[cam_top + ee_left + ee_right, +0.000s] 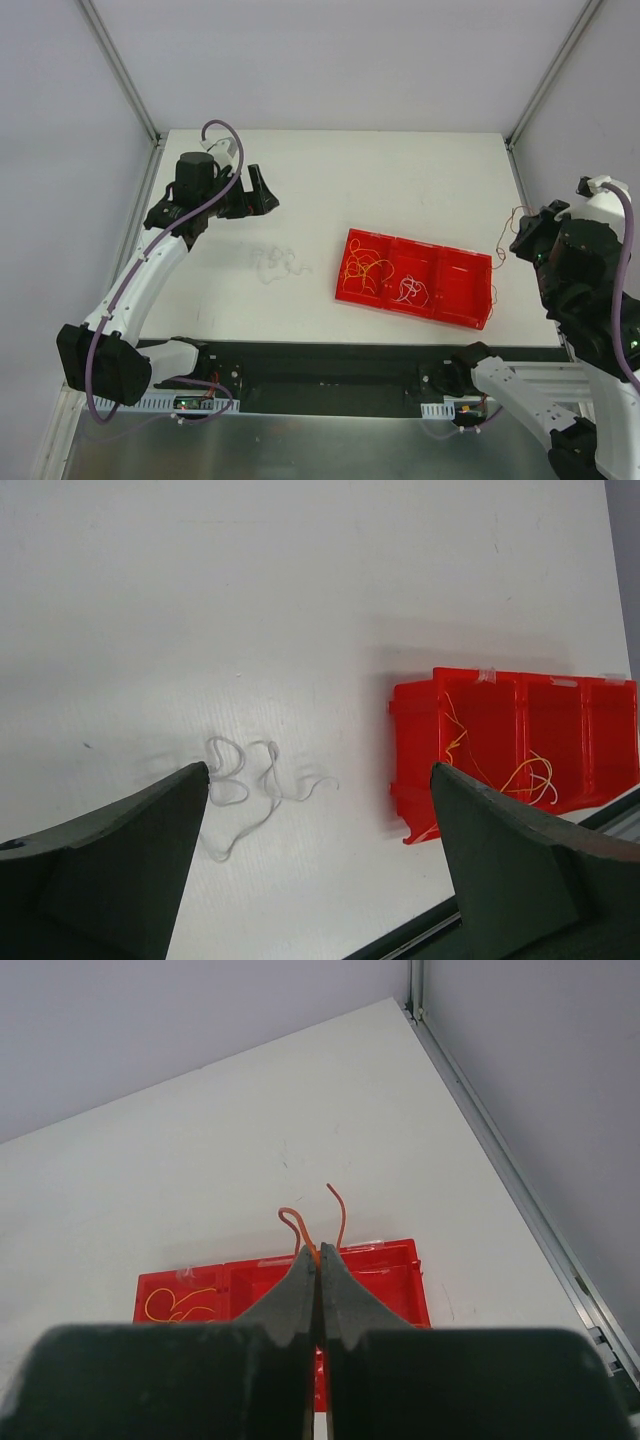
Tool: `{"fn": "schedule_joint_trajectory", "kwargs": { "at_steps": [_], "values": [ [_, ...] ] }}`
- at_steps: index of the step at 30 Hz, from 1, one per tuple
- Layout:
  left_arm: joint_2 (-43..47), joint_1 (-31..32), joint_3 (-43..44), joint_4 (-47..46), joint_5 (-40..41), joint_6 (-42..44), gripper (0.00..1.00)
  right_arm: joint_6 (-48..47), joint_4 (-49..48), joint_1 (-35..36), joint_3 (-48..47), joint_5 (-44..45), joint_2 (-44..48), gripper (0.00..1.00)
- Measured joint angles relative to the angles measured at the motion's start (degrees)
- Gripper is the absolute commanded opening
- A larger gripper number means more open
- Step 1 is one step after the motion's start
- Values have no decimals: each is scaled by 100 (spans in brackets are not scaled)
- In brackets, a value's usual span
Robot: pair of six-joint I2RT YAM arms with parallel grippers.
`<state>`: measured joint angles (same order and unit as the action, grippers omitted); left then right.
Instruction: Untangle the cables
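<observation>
Right gripper (318, 1256) first: we see its two fingers pinched tight on a reddish-brown strand (339, 1210), two curly ends poking up past the tips. From above, it hangs raised just off the right end of the red tray (411, 309), the strand trailing down toward that end. Left gripper (318, 775) is spread wide with nothing in it, hovering over the left side of the table (400, 180). Below it lies a white squiggle (250, 785), loose on the table and well apart from the tray.

Over to the tray: orange-yellow loops (365, 268) fill the left compartment, and a small white curl (410, 290) sits in the middle one.

We cannot tell whether the hanging strand's lower end touches the tray. The right wrist's own fingers cover the tray's middle, the left wrist view cuts off its far end, and the white squiggle is faint from above.

White tabletop, plain grey walls, metal posts (120, 70) at the back corners, a black strip (320, 365) along the near edge.
</observation>
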<state>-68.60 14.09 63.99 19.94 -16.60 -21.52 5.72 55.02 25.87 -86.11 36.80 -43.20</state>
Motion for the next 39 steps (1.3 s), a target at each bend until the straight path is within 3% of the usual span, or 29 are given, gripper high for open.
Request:
{"fn": "schedule_joint_trajectory", "kwargs": {
  "at_steps": [7, 17, 33, 39],
  "values": [
    [0, -59, -17, -9, -164, -2, 91, -247, 20, -9, -103, -13, 50, 0],
    [0, -72, -31, -81, -260, -4, 91, -772, -72, -13, -1613, -28, -216, 0],
    [-63, -144, -114, -129, -391, -11, 91, -667, -184, -15, 55, -81, 295, 0],
    [-63, -146, -114, -133, -396, -9, 91, -280, -214, -15, 1360, -63, 621, 0]
  ]
}}
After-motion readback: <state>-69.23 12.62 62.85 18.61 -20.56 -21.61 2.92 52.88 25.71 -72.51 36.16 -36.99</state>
